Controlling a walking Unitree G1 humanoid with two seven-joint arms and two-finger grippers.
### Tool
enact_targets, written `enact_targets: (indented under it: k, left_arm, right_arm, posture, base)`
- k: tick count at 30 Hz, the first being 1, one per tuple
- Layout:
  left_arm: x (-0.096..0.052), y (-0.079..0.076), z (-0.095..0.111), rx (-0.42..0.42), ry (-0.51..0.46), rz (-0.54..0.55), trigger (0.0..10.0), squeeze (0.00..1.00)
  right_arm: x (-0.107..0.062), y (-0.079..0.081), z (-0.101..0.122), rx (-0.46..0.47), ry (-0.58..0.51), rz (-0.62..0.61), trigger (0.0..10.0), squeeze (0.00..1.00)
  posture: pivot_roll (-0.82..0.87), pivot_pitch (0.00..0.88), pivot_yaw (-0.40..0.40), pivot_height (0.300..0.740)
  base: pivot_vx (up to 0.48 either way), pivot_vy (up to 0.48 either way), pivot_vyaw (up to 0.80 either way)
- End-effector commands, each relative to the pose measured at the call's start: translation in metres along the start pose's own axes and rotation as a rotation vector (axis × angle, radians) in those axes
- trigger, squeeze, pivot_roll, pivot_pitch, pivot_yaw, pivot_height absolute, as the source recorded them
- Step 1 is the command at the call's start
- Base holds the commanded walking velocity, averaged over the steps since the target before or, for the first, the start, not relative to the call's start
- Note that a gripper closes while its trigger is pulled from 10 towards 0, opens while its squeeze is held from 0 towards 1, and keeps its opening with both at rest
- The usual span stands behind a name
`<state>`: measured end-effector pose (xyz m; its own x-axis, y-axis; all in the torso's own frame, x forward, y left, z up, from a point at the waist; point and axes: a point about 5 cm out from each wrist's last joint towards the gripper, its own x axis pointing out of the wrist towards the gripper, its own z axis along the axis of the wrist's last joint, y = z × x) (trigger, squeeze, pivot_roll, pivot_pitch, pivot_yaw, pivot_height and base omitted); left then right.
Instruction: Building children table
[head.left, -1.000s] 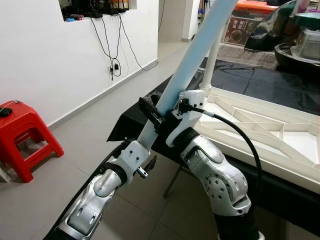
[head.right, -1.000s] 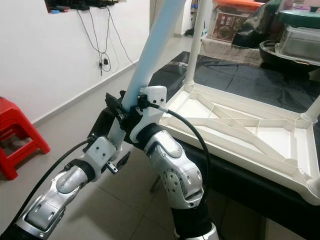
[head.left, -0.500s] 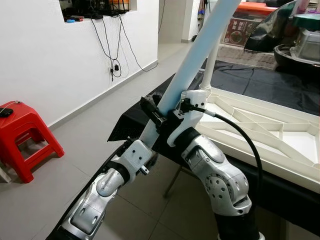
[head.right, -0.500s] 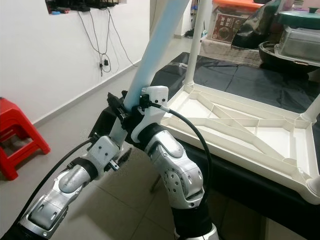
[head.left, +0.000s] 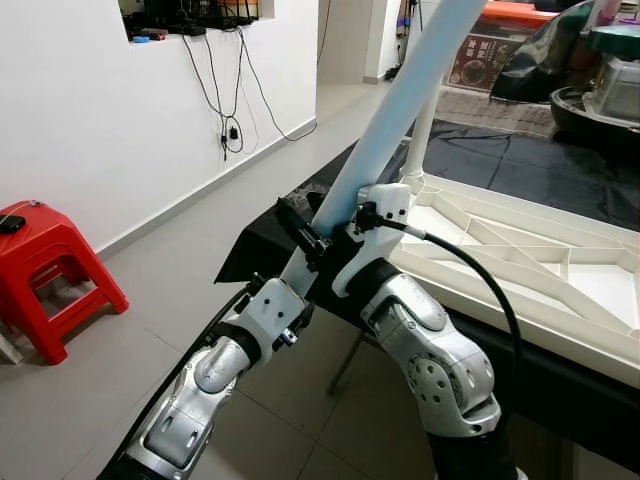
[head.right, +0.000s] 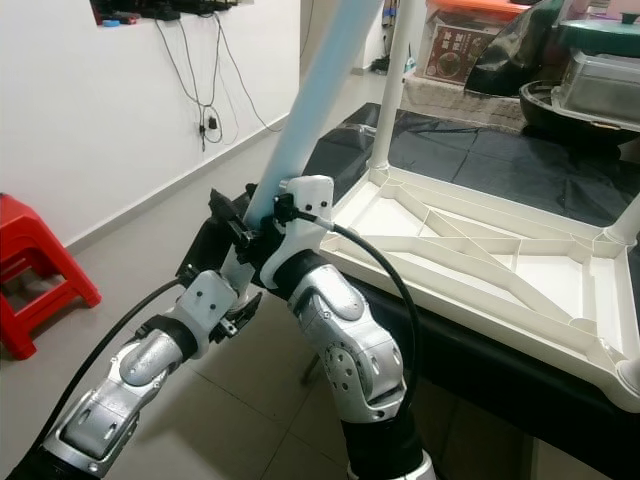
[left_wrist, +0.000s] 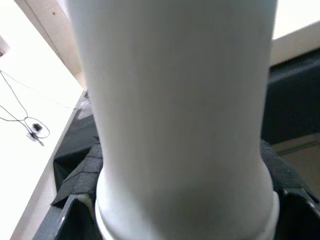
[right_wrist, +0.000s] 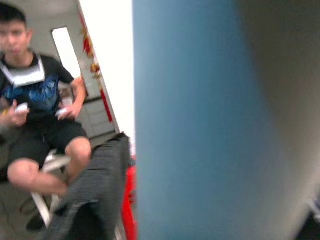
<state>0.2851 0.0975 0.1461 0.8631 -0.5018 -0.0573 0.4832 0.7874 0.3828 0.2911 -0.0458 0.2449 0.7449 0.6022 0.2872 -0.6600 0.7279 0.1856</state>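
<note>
both grippers hold one long pale blue table leg, slanting up and away from the robot. the left gripper has its jaws clamped low on the leg near its white collared end, and the right gripper sits just above it on the same shaft — whether its jaws are shut i cannot tell. two grips close together likely steady a long, top-heavy piece. the white tabletop lies upside down on a table draped in black cloth, ribs up, so sockets face upward; white legs already stand in both far corners. a red stool stands well apart on the floor.
</note>
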Motion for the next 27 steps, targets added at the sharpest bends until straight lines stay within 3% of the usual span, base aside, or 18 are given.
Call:
enact_targets:
  k: [1, 3, 5, 7, 8, 9, 11, 12, 14, 15, 17, 23, 27]
  left_arm:
    - [-0.011, -0.001, 0.003, -0.106, -0.031, -0.075, 10.0, 0.00]
    - [-0.011, -0.001, 0.003, -0.106, -0.031, -0.075, 10.0, 0.00]
    - [-0.030, -0.005, 0.002, -0.224, -0.037, -0.232, 10.0, 0.00]
    - [-0.030, -0.005, 0.002, -0.224, -0.037, -0.232, 10.0, 0.00]
    - [-0.038, -0.007, 0.001, -0.271, -0.034, -0.300, 10.0, 0.00]
    - [-0.038, -0.007, 0.001, -0.271, -0.034, -0.300, 10.0, 0.00]
    - [-0.050, -0.009, -0.002, -0.342, -0.013, -0.396, 10.0, 0.00]
    - [-0.050, -0.009, -0.002, -0.342, -0.013, -0.396, 10.0, 0.00]
    - [-0.061, -0.011, -0.004, -0.428, 0.001, -0.480, 10.0, 0.00]
    - [-0.061, -0.011, -0.004, -0.428, 0.001, -0.480, 10.0, 0.00]
    - [-0.066, -0.012, -0.004, -0.486, 0.010, -0.530, 10.0, 0.00]
    - [-0.068, -0.009, -0.007, -0.460, 0.034, -0.566, 10.0, 0.00]
    - [-0.067, -0.007, -0.007, -0.463, 0.039, -0.569, 10.0, 0.00]
  right_arm:
    - [-0.002, -0.005, -0.002, -0.020, 0.014, 0.051, 10.0, 0.00]
    - [-0.002, -0.005, -0.002, -0.020, 0.014, 0.051, 10.0, 0.00]
    - [-0.005, -0.013, -0.003, 0.032, 0.062, 0.174, 10.0, 0.00]
    - [-0.005, -0.013, -0.003, 0.032, 0.062, 0.174, 10.0, 0.00]
    - [-0.007, -0.016, -0.002, 0.061, 0.077, 0.227, 10.0, 0.00]
    - [-0.007, -0.016, -0.002, 0.061, 0.077, 0.227, 10.0, 0.00]
    - [-0.008, -0.016, 0.003, 0.122, 0.093, 0.339, 10.0, 0.00]
    - [-0.008, -0.016, 0.003, 0.122, 0.093, 0.339, 10.0, 0.00]
    - [-0.012, -0.010, 0.006, 0.185, 0.147, 0.512, 10.0, 0.00]
    - [-0.012, -0.010, 0.006, 0.185, 0.147, 0.512, 10.0, 0.00]
    - [-0.018, -0.004, 0.004, 0.194, 0.204, 0.640, 10.0, 0.00]
    - [-0.024, 0.008, -0.002, 0.237, 0.273, 0.763, 10.0, 0.00]
    - [-0.023, 0.010, -0.002, 0.251, 0.281, 0.780, 10.0, 0.00]
  posture:
    - [0.07, 0.000, -0.022, 0.740]
    - [0.07, 0.000, -0.022, 0.740]
    - [0.08, 0.000, -0.024, 0.740]
    - [0.08, 0.000, -0.024, 0.740]
    - [0.08, 0.000, -0.026, 0.740]
    - [0.08, 0.000, -0.026, 0.740]
    - [0.08, 0.000, -0.025, 0.740]
    - [0.08, 0.000, -0.025, 0.740]
    - [0.08, 0.000, -0.028, 0.740]
    - [0.08, 0.000, -0.028, 0.740]
    - [0.08, 0.000, -0.030, 0.740]
    - [0.08, 0.004, -0.031, 0.740]
    - [0.08, 0.007, -0.027, 0.740]
  base:
    - [0.000, 0.000, 0.00]
    - [0.000, 0.000, 0.00]
    - [0.000, 0.000, 0.00]
    - [0.000, 0.000, 0.00]
    - [0.000, 0.000, 0.00]
    - [0.000, 0.000, 0.00]
    - [0.000, 0.000, 0.00]
    - [0.000, 0.000, 0.00]
    - [0.000, 0.000, 0.00]
    - [0.000, 0.000, 0.00]
    - [0.000, 0.000, 0.00]
    - [0.000, 0.000, 0.00]
    - [0.000, 0.000, 0.00]
